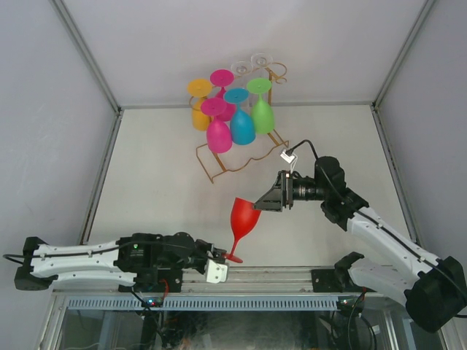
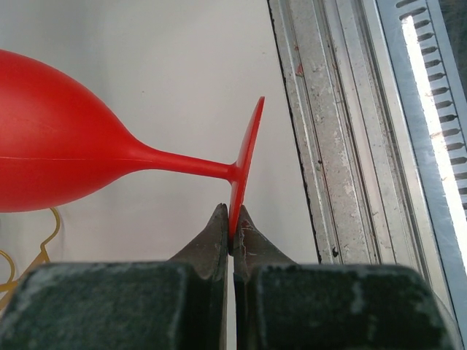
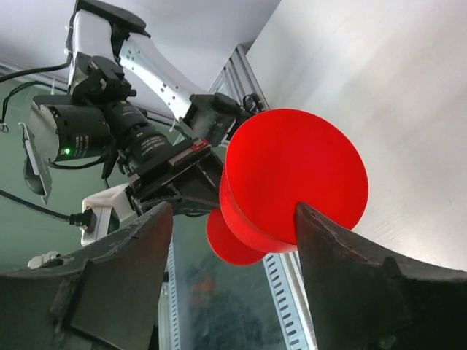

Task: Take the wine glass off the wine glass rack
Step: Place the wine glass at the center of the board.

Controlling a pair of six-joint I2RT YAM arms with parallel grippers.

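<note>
A red wine glass (image 1: pixel 244 217) is held tilted above the front of the table, off the gold wire wine glass rack (image 1: pixel 219 169) at the back. My left gripper (image 1: pixel 228 257) is shut on the rim of the glass's foot (image 2: pixel 245 164); in the left wrist view the jaws (image 2: pixel 233 232) pinch that rim, with the bowl (image 2: pixel 58 153) stretching left. My right gripper (image 1: pixel 264 201) is open beside the bowl's mouth. In the right wrist view the bowl (image 3: pixel 292 179) sits between the spread fingers (image 3: pixel 343 277), close to the right one.
The rack holds several hanging glasses: yellow (image 1: pixel 199 109), pink (image 1: pixel 218 130), blue (image 1: pixel 241 120), green (image 1: pixel 262 109), and clear ones behind. A metal rail (image 1: pixel 292 275) runs along the table's near edge. A corner of the gold wire shows in the left wrist view (image 2: pixel 40 251).
</note>
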